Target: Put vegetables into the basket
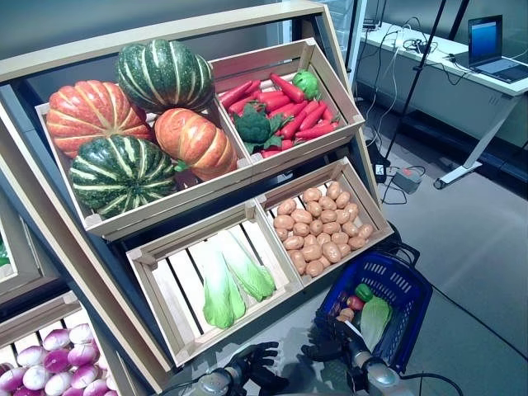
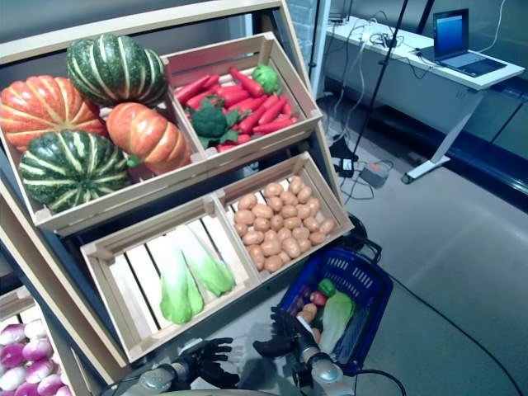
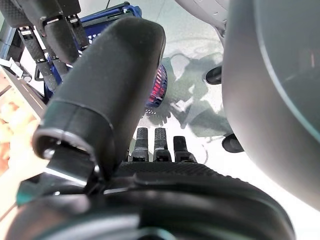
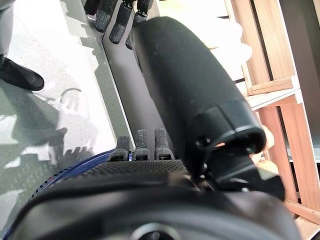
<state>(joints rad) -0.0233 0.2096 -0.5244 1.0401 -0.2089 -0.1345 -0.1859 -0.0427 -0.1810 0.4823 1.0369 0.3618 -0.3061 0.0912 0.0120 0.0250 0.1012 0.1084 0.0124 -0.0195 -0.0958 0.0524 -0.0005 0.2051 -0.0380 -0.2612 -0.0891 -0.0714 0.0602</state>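
The blue basket [image 1: 388, 297] stood on the floor by the shelf's lower right corner, already holding vegetables [image 1: 373, 318]; left hand [image 1: 252, 363] and right hand [image 1: 334, 346] hovered empty, fingers relaxed, probably between picks.

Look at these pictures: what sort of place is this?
Probably a mock grocery stall inside a lab or office: slanted wooden crates of pumpkins and potatoes, a blue shopping basket, and a desk with a laptop.

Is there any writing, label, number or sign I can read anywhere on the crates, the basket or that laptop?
None can be read.
Wooden crates: plain wood, no labels or price signs.
Blue basket: no tag or print visible.
Laptop on the desk: screen glows, but anything on it is too small to read.
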